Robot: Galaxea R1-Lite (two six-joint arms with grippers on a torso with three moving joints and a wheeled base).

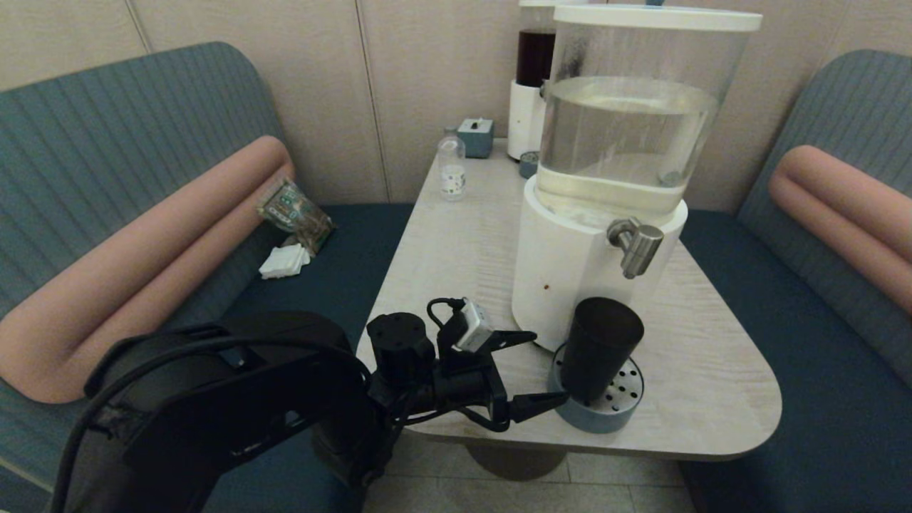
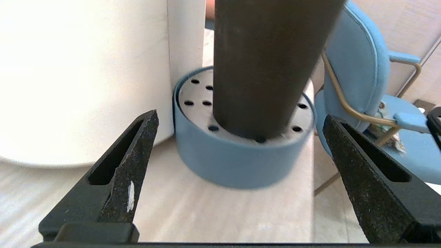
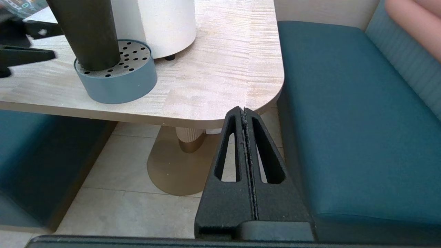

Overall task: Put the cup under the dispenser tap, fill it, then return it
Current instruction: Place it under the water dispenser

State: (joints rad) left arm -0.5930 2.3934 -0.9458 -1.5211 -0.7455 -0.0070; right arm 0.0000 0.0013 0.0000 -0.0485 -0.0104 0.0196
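The cup [image 1: 600,349] is standing upright on the round blue drip tray [image 1: 597,415] at the near edge of the worktop [image 1: 463,242], directly below the dispenser tap [image 1: 636,244] of the big clear-tank dispenser [image 1: 627,142]. The left tool [image 1: 545,370] is hovering just left of the tray with its fingers [image 2: 132,162] spread wide, released and touching nothing. The right tool [image 3: 245,113] is sitting clenched and empty below the worktop's near right corner.
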